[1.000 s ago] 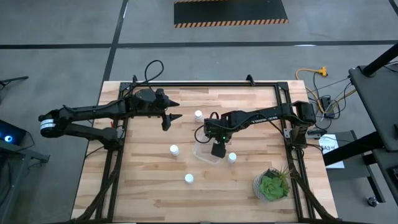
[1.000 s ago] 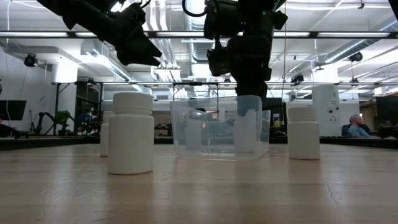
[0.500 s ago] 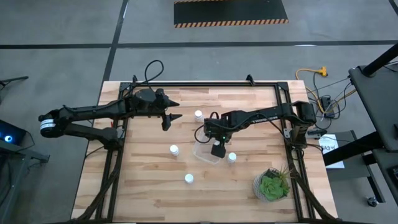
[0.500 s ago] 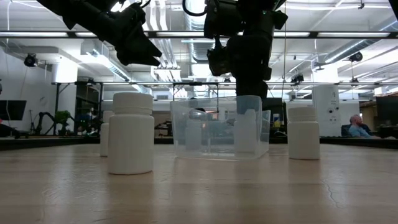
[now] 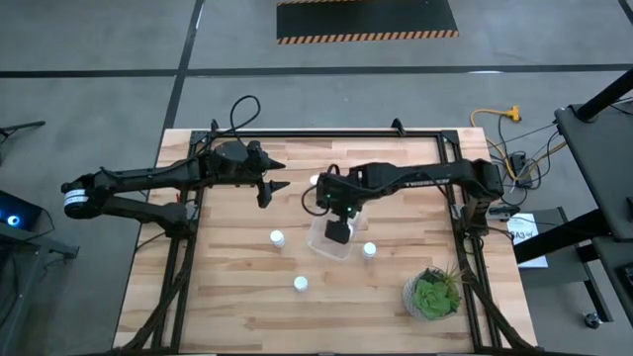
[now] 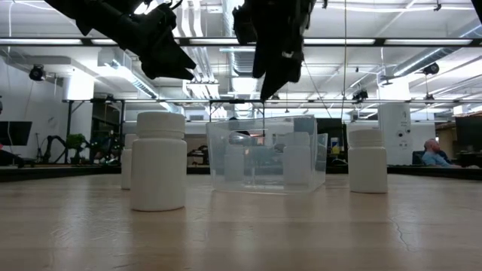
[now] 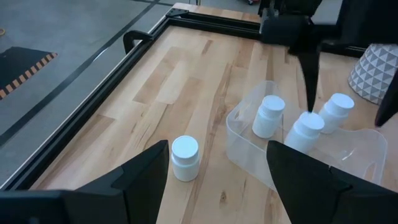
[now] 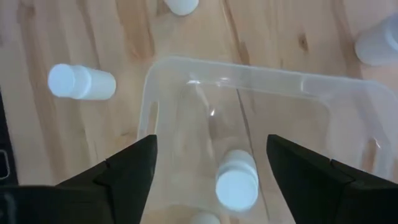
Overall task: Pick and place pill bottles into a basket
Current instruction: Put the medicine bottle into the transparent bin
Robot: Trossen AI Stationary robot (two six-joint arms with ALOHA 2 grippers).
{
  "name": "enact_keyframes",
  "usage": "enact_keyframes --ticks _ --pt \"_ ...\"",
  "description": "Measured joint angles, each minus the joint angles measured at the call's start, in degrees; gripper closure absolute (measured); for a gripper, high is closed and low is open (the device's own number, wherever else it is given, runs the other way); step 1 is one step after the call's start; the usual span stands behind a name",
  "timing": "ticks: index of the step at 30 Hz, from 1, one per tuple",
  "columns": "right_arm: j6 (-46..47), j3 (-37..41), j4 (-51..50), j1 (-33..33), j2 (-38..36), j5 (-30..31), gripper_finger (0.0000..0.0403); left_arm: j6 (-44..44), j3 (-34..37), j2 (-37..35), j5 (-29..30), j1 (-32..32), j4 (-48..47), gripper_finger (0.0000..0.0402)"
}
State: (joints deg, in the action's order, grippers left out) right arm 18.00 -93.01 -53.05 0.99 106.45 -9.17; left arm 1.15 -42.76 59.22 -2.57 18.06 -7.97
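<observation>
So the basket (image 5: 331,240) sits roughly mid-table (image 5: 227,297), a see-through bin with rounded corners. The right claw (image 5: 339,231) hangs right above it, fingers spread apart and nothing between them; the right wrist view looks straight down past both fingers (image 8: 127,171) into the bin. In that view one bottle in the basket (image 8: 237,181) stands upright on the bin floor, and the edge of a second cap is cut off at the frame's border, so I can't say much about that one. The left wrist view shows two bottles (image 7: 268,116) behind the clear wall and a third white one beside them, but I can't tell whether that third is inside or just past the far wall. From above the arm covers most of the bin, so its contents are hidden there.

Loose bottles on the table: one near the back (image 5: 316,182), one to the left of the basket (image 5: 277,238), one toward the front (image 5: 301,284), and one just beside the basket's right side (image 5: 369,249). All upright as far as I can see.

In the low view the front bottle (image 6: 159,160) looms big, the bin (image 6: 263,153) behind it with pale bottle shapes blurred through the plastic.

The left claw (image 5: 276,174) waits well off to the left-back of the table, fingers parted, holding nothing. A potted plant (image 5: 432,293) stands at the front right corner.
</observation>
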Motion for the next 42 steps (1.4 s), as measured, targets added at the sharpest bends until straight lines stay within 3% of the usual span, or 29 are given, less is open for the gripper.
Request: enact_keyframes --ticks 9,20,29,42 --pt "3.87 -5.33 -11.34 -1.23 0.0 0.13 0.0116 -0.27 0.0 -0.01 0.01 0.0 -0.02 0.0148" --pt "7.82 -1.84 -12.44 -5.91 0.07 0.17 0.0121 -1.62 0.0 -0.01 0.0 -0.01 0.0 0.0148" --pt "9.56 -1.31 -19.47 -10.16 0.02 0.22 0.0131 -1.64 0.0 0.0 -0.02 0.0 0.0 0.0148" --pt "16.09 0.7 -21.94 -15.15 -2.04 5.91 0.0133 -1.64 0.0 0.0 -0.04 -0.01 0.0 0.0148"
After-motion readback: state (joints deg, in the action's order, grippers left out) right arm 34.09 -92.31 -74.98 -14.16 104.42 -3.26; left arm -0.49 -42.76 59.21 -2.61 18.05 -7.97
